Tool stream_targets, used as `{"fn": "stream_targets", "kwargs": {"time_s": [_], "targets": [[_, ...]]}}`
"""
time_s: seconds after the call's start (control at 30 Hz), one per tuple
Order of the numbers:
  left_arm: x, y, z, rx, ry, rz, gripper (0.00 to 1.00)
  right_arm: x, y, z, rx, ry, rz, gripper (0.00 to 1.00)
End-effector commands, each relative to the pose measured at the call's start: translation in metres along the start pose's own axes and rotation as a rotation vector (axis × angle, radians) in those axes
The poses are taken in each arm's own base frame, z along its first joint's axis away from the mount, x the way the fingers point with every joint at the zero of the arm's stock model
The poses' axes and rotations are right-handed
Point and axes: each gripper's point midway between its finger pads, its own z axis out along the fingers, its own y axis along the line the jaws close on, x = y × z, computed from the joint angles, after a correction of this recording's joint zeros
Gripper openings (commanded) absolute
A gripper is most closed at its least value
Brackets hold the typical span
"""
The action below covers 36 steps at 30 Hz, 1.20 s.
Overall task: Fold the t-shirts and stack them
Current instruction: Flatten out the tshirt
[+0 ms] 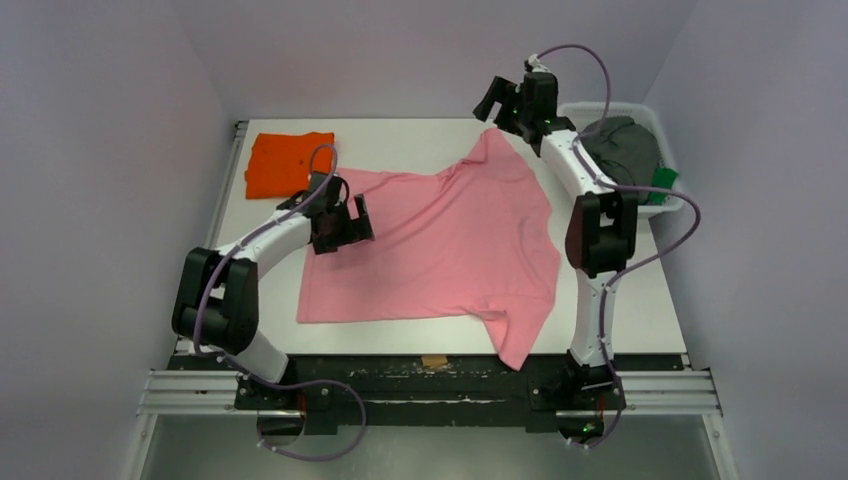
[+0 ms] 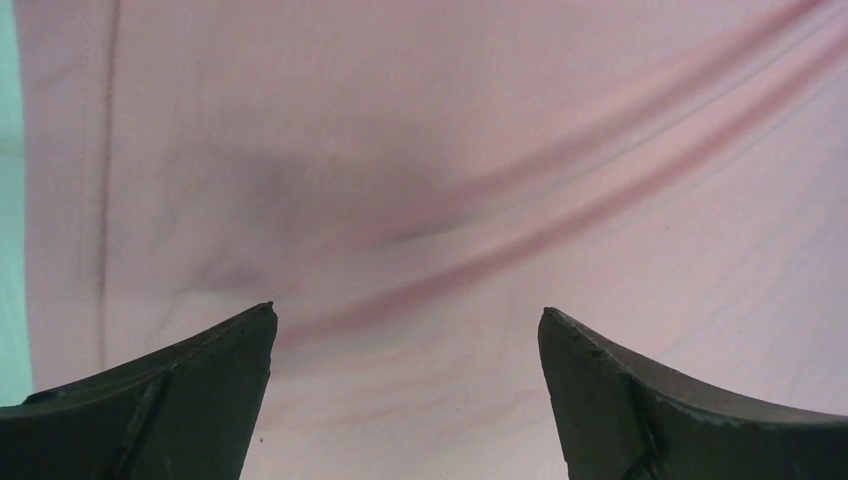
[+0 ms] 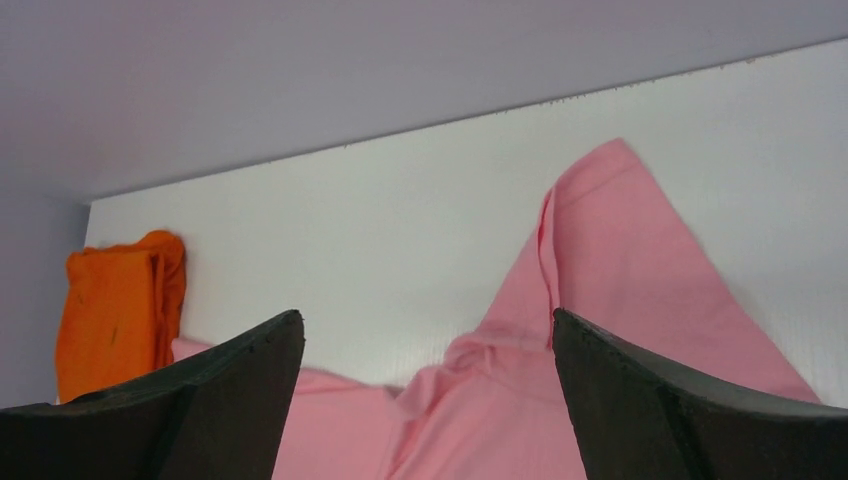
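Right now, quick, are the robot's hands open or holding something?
Left gripper: open over the pink t-shirt, holding nothing.
Right gripper: open, holding nothing.

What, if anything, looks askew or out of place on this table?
The pink t-shirt lies crooked and creased, one corner reaching past the near edge of the table. The folded orange t-shirt looks tidy.

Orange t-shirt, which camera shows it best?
Top external: the orange t-shirt shows whole, folded, at the far left corner of the table. The right wrist view catches it small and at a slant near its left edge. The left wrist view shows none of it, only the pink t-shirt.
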Motion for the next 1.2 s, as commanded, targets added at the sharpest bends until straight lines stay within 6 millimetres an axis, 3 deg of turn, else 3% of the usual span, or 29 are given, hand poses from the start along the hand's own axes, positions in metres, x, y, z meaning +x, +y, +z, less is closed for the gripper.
{"fn": "stream_targets", "kwargs": {"time_s": [0.0, 0.07, 0.13, 0.23, 0.4, 0.5, 0.73, 0.8, 0.93, 1.07, 1.17], "targets": [[-0.014, -0.009, -0.031, 0.035, -0.086, -0.018, 1.0, 0.025, -0.006, -0.067, 0.065, 0.095, -0.049, 0.92], [-0.012, -0.01, -0.038, 0.053, -0.105, -0.022, 1.0, 0.052, -0.015, -0.101, 0.086, 0.154, -0.024, 0.92], [-0.007, -0.01, -0.044, 0.073, -0.117, -0.022, 1.0, 0.107, -0.034, -0.133, 0.125, 0.279, 0.01, 0.92], [-0.001, -0.009, -0.045, 0.084, -0.114, -0.021, 1.0, 0.166, -0.033, -0.176, 0.11, 0.382, 0.016, 0.91], [0.012, -0.007, -0.042, 0.102, -0.094, -0.03, 1.0, 0.24, -0.037, -0.24, 0.142, 0.533, -0.017, 0.91], [0.013, -0.001, -0.044, 0.082, -0.111, -0.034, 1.0, 0.275, -0.038, -0.269, 0.133, 0.613, -0.033, 0.91], [0.014, 0.003, -0.047, 0.067, -0.119, -0.038, 1.0, 0.327, -0.017, -0.307, 0.069, 0.771, -0.092, 0.89], [0.014, 0.006, -0.047, 0.053, -0.12, -0.039, 1.0, 0.338, -0.021, -0.313, 0.101, 0.799, -0.121, 0.88], [0.013, 0.005, -0.048, 0.053, -0.123, -0.041, 1.0, 0.352, -0.023, -0.316, 0.128, 0.829, -0.177, 0.88], [0.012, 0.005, -0.05, 0.052, -0.123, -0.034, 1.0, 0.352, -0.036, -0.318, 0.195, 0.834, -0.237, 0.88], [0.009, 0.01, -0.052, 0.022, -0.145, -0.033, 1.0, 0.362, -0.022, -0.332, 0.116, 0.899, -0.233, 0.88]]}}
